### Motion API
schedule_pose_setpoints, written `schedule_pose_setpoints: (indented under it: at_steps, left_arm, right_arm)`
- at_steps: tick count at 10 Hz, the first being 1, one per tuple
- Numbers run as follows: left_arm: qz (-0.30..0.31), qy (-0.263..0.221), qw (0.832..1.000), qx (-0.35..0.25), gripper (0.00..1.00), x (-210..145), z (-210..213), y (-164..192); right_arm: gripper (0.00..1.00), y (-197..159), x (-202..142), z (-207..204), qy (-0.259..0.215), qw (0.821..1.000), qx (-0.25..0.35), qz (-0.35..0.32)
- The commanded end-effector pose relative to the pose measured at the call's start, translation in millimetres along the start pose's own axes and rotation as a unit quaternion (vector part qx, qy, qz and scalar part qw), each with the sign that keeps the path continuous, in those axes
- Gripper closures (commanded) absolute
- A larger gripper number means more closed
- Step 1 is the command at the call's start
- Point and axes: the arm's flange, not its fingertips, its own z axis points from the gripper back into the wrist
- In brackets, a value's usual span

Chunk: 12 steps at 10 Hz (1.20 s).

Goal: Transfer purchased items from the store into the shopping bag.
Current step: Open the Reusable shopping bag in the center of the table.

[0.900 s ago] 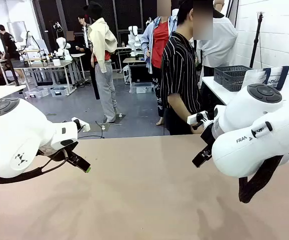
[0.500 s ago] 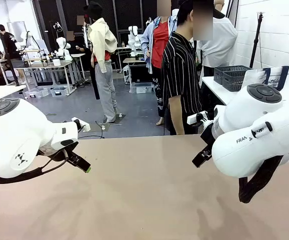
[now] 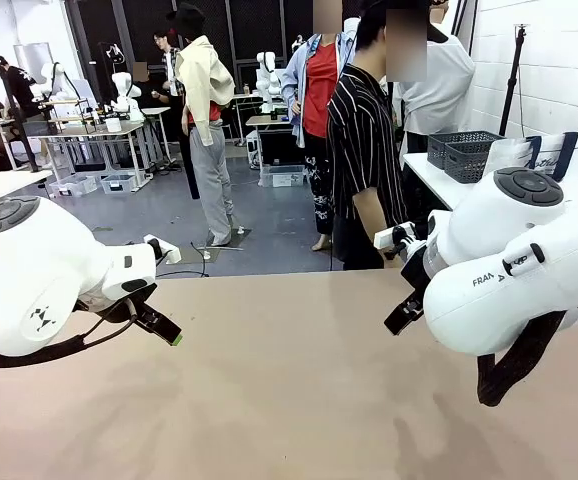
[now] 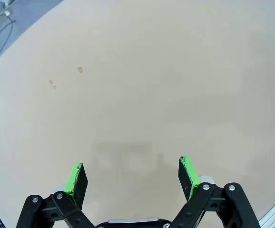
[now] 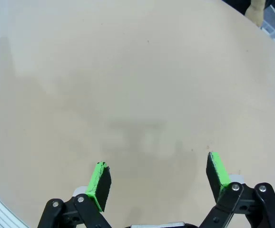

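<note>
From where I stand, the job looks not yet begun. The left gripper (image 4: 133,173) hangs over bare tan table (image 3: 289,400) with its green fingers spread wide and nothing between them. The right gripper (image 5: 159,178) is the same, wide apart and holding nothing.

The store (image 3: 466,155), a dark grey lattice basket, sits on a white counter (image 3: 424,175) at the upper right of the front view, well away from both arms. The shopping bag (image 3: 517,158), whitish with navy handles, is just beside it, further right. I cannot make out what lies in either. A person (image 3: 364,150) in a striped shirt stands at the table's far edge, near that counter.

I'd say the sound course is to wait with the fingers wide until basket and bag are within reach. Since the bag is floppy, one gripper should then hold its mouth open while the other lowers each piece in
</note>
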Motion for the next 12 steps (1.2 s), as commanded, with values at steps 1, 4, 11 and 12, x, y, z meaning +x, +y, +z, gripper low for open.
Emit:
schedule_pose_setpoints:
  at_steps: [1, 4, 11, 12]
  left_arm:
    - [0.0, 0.0, 1.0, 0.0, 0.0, 0, 0, 0]
    - [0.003, -0.155, 0.977, 0.145, 0.0, 28, 110, 53]
    - [0.247, -0.065, 0.938, 0.235, 0.0, -125, 158, 212]
    - [0.267, -0.069, 0.936, 0.22, 0.0, -143, 153, 212]
  right_arm:
    - [0.0, 0, 0, 0, 0.0, 1.0, 0.0, 0.0]
    - [0.0, -44, 23, 84, -0.141, 0.979, -0.14, -0.037]
    - [0.0, -277, -113, 123, -0.094, 0.901, -0.264, -0.331]
    - [0.0, -280, -134, 111, -0.078, 0.9, -0.247, -0.35]
